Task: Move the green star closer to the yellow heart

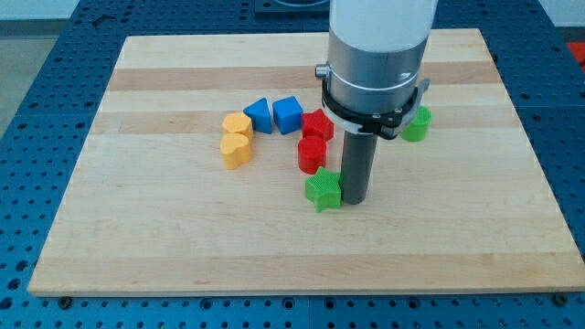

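Note:
The green star (322, 190) lies on the wooden board (183, 238), a little below the middle. My tip (353, 199) stands right beside it on the view's right, touching or nearly touching it. The yellow heart (235, 151) lies to the view's left and slightly higher than the star, just under a yellow block (237, 125). The arm's wide grey body (377, 55) hangs over the board's upper middle.
Two red blocks (313, 153) (317, 125) stand between the star and the upper cluster, just above the star. A blue triangle-like block (259, 114) and a blue cube (287, 113) lie above the heart's right. Another green block (417, 124) sits at the right, partly hidden by the arm.

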Controlling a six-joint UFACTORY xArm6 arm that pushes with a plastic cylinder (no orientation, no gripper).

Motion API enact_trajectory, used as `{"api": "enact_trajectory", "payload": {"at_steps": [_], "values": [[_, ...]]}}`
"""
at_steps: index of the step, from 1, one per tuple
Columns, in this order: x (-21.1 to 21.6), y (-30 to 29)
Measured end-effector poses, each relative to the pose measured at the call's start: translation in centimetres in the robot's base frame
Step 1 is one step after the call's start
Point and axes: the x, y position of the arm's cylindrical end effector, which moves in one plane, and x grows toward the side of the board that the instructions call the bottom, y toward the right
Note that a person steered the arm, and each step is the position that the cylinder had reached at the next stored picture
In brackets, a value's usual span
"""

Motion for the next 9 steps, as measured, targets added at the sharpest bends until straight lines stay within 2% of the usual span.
{"api": "enact_trajectory", "payload": {"at_steps": [3,4,6,7,9], "values": [[-0.2,-0.6],[1.6,0.2],[2.6,-7.3],[2.7,-7.2],[6.8,-2.2]]}}
